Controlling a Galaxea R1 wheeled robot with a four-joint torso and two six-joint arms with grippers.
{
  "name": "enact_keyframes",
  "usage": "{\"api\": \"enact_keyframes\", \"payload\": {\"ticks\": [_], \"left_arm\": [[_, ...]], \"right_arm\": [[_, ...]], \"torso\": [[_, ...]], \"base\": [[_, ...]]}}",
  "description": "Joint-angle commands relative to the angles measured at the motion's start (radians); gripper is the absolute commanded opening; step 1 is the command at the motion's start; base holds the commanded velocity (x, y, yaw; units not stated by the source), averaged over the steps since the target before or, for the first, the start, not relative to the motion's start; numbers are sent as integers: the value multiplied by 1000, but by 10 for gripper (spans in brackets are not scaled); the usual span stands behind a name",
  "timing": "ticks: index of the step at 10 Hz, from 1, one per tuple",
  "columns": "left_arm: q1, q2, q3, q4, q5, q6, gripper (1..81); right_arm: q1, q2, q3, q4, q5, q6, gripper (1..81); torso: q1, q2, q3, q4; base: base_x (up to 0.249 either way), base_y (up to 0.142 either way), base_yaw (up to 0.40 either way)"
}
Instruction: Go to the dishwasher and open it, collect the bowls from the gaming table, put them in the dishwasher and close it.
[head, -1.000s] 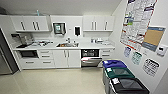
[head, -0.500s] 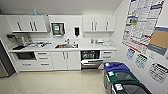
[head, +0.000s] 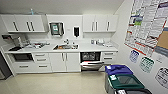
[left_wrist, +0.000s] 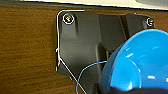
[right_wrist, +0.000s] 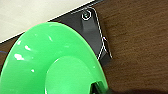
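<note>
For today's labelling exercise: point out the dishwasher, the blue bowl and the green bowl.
dishwasher (head: 91, 65): head view, on its lowered steel door.
blue bowl (left_wrist: 142, 62): left wrist view, on its inner wall.
green bowl (right_wrist: 37, 62): right wrist view, on its wide rim.

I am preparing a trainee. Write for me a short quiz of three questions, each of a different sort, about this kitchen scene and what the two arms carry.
1. True or false: the door of the stainless-steel dishwasher under the white counter hangs open.
2. Multiple choice: the bright blue plastic bowl shows large in which wrist view? A) left B) right
3. Fill in: the wide plastic bowl in the right wrist view is light ____ in colour.

Key: 1 true; 2 A; 3 green.
</note>
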Motion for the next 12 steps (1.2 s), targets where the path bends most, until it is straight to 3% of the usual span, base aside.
{"api": "enact_keyframes", "payload": {"ticks": [1, 12], "left_arm": [[-45, -20, 0, 2, 55, 3, 10], [-45, -12, -6, 2, 55, 3, 10]], "right_arm": [[36, -35, 4, -15, -56, -3, 10], [32, -35, 1, -15, -54, -2, 10]], "torso": [[0, 0, 0, 0], [0, 0, 0, 0]], "base": [[192, 0, 0], [141, 0, 0]]}}
